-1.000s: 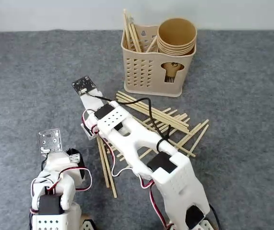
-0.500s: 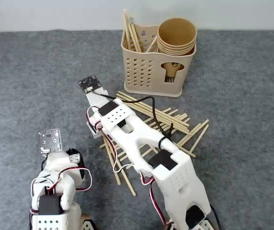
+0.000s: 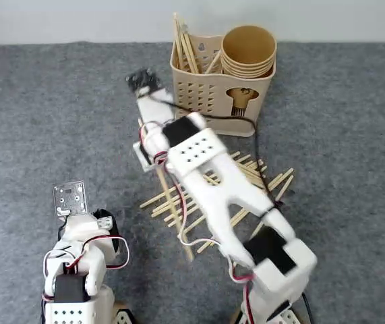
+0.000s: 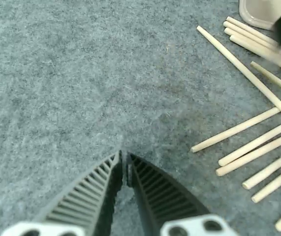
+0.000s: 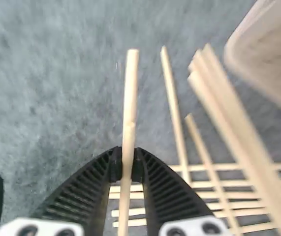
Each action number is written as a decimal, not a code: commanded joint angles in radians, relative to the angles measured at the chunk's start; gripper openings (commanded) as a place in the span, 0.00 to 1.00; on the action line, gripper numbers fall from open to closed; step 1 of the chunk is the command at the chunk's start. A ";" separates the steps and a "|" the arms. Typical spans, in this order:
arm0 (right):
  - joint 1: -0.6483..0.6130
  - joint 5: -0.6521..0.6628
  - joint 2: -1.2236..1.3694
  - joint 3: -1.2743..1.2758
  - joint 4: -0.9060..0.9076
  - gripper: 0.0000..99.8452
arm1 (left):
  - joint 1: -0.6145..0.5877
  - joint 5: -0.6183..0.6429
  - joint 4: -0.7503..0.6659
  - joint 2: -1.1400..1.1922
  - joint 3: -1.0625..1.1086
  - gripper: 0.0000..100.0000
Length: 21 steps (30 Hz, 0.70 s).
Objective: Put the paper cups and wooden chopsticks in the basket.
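Pale straight wooden chopstick, blunt tip, in R gripper.

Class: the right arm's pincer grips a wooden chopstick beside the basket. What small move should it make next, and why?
Probably raise it and carry it over the open top of the basket. The right pincer is shut on the chopstick, yet it sits beside the basket wall, not above the opening.
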 commanded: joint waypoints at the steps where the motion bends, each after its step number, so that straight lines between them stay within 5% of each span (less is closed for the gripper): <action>1: 0.039 0.048 -0.177 -0.028 -0.004 0.01 | -0.002 -0.005 0.003 -0.014 -0.019 0.01; 21: 0.199 0.132 -0.447 -0.028 -0.601 0.01 | -0.002 -0.005 0.003 -0.014 -0.019 0.01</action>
